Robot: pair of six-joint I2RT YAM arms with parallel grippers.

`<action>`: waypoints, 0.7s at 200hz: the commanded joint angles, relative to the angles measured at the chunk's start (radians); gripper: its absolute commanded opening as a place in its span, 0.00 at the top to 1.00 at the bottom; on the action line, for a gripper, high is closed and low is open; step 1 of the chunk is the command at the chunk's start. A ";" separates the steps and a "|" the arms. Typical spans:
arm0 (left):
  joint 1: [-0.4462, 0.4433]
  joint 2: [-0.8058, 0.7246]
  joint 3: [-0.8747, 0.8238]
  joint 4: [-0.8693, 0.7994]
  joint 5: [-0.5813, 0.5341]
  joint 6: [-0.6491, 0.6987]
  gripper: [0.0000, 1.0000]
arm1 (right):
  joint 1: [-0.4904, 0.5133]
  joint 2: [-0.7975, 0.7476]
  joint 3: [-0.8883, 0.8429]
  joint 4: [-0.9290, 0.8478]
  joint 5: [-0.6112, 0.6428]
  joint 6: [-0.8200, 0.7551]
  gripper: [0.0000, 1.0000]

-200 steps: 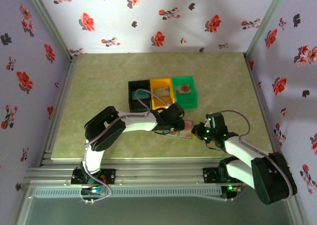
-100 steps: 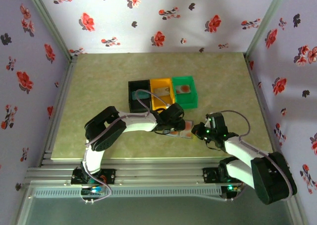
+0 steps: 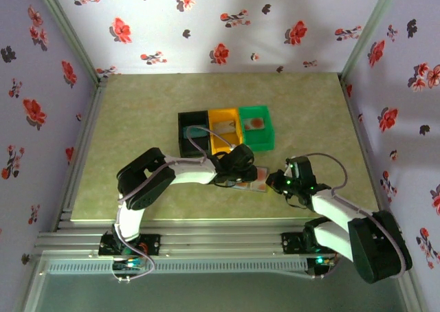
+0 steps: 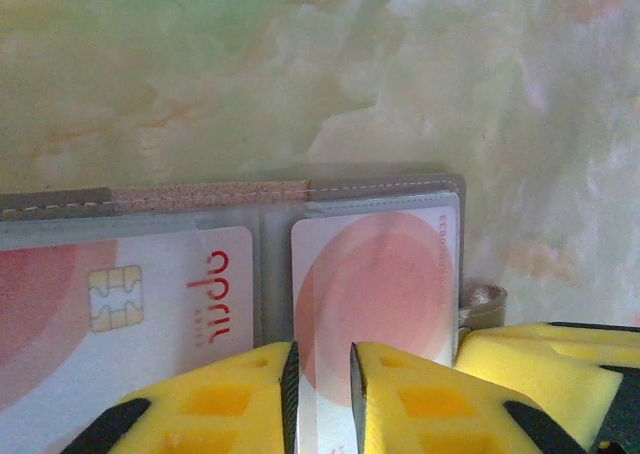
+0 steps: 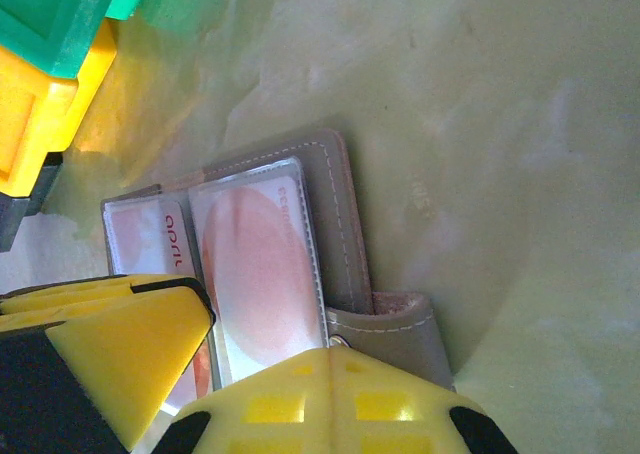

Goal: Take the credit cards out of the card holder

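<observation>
Top view: fixed, high above and behind the arm bases (image 3: 130, 244), which sit along the lower edge. It looks down and forward over the whole worktop (image 3: 137, 119), with flowered walls (image 3: 206, 23) across the upper frame. Far off.

Left wrist view: very near, looking almost straight down past the left pincer (image 4: 322, 369) at the bottom edge. The card holder (image 4: 385, 187) spans the lower half.

Right wrist view: near and tilted, with the right pincer (image 5: 265, 334) at the bottom centre and bins (image 5: 50, 44) in the upper left corner.

Shared: all three views take in the card holder. Top and right wrist views both take in the bins.
</observation>
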 commanded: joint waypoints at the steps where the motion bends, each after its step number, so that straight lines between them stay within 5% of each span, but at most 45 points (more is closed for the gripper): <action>1: 0.000 0.041 -0.060 -0.050 -0.020 0.038 0.76 | -0.007 0.009 -0.019 0.003 -0.007 -0.005 1.00; 140: -0.018 0.074 0.026 -0.297 -0.116 0.090 0.73 | -0.009 -0.001 -0.013 -0.021 -0.004 -0.010 1.00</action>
